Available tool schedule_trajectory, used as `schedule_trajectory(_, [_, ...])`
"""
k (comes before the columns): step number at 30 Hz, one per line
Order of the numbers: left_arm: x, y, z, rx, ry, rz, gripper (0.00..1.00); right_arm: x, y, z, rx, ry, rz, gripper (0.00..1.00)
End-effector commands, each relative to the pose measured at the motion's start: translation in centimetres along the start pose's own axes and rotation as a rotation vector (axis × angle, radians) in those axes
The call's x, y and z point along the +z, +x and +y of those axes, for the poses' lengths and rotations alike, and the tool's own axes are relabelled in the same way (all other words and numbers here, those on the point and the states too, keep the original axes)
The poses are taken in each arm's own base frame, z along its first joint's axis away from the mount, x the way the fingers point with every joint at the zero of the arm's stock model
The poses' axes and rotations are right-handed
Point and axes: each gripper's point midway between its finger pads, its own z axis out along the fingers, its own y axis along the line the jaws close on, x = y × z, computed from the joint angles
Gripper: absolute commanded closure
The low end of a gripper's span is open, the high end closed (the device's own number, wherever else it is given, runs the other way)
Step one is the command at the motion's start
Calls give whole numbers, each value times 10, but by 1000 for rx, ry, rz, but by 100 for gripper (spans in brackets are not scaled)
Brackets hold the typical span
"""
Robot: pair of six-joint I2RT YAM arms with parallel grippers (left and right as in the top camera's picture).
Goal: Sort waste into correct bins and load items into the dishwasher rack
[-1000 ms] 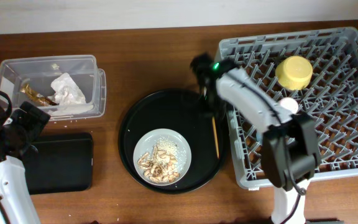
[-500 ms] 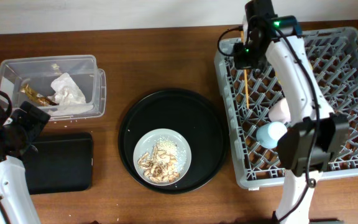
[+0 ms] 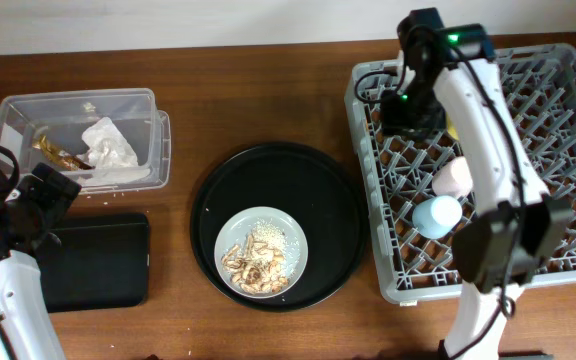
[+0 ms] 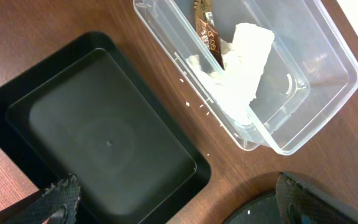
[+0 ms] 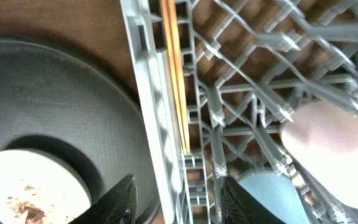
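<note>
Right tool parted above thin wooden chopsticks in pegged grey rack; left tool wide

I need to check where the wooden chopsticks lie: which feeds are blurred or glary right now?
Right wrist: motion-smeared; wooden chopsticks streaky but readable along the edge of the grey plastic dishwasher rack, small pink cup soft. Left wrist: sharp, slight sheen on the clear plastic rectangular tub. Overhead: sharp, evenly lit, no glare.

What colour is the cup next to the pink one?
Light blue. The cup shows best in the overhead view.
</note>
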Motion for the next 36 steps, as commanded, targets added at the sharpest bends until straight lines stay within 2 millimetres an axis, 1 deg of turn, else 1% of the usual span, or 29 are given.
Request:
schedule_trajectory(1, [-3, -3, 0, -11, 0, -13, 1, -41, 27, -17, 80, 79, -27, 55])
schedule_trajectory(2, [-3, -3, 0, -11, 0, -13, 1, -44, 39, -20, 81, 91, 13, 55])
schedule_trajectory(4, [-3, -3, 0, -11, 0, -13, 1, -42, 48, -22, 77, 97, 37, 56])
schedule_trajectory(6, [-3, -3, 0, -11, 0, -13, 1, -41, 64, -27, 76, 107, 65, 57])
schedule_trajectory(7, [-3, -3, 0, -11, 0, -13, 1, -44, 78, -35, 76, 140, 72, 57])
schedule_trajectory(9, [-3, -3, 0, -11, 0, -13, 1, -51, 97, -46, 89, 173, 53, 57])
schedule_trajectory(10, [-3, -3, 0, -11, 0, -13, 1, -59, 110, -49, 98, 164, 8, 56])
schedule_trajectory(11, [-3, -3, 0, -11, 0, -13, 1, -64, 119, -50, 100, 150, -39, 55])
schedule_trajectory(12, [-3, -3, 0, -12, 0, -13, 1, -70, 127, -53, 106, 137, -87, 50])
schedule_trajectory(13, [-3, -3, 0, -11, 0, -13, 1, -77, 136, -59, 123, 122, -149, 31])
schedule_trajectory(14, [-3, -3, 0, -11, 0, -13, 1, -84, 146, -72, 166, 111, -216, 3])
schedule_trajectory(16, [-3, -3, 0, -11, 0, -13, 1, -90, 159, -96, 266, 112, -268, 1])
schedule_trajectory(17, [-3, -3, 0, -11, 0, -13, 1, -92, 167, -116, 351, 124, -276, 1])
schedule_trajectory(18, [-3, -3, 0, -11, 0, -13, 1, -92, 169, -128, 405, 136, -278, 1])
schedule_trajectory(20, [-3, -3, 0, -11, 0, -13, 1, -94, 177, -165, 564, 182, -271, 1])
schedule_trajectory(22, [-3, -3, 0, -11, 0, -13, 1, -92, 185, -191, 682, 205, -252, 1])
schedule_trajectory(23, [-3, -3, 0, -11, 0, -13, 1, -91, 190, -200, 725, 212, -233, 1])
schedule_trajectory(25, [-3, -3, 0, -11, 0, -13, 1, -87, 199, -210, 780, 219, -196, 1])
schedule_trajectory(26, [-3, -3, 0, -11, 0, -13, 1, -86, 199, -213, 793, 221, -191, 1])
schedule_trajectory(36, [-3, -3, 0, -11, 0, -13, 1, -69, 191, -219, 795, 216, -115, 1])
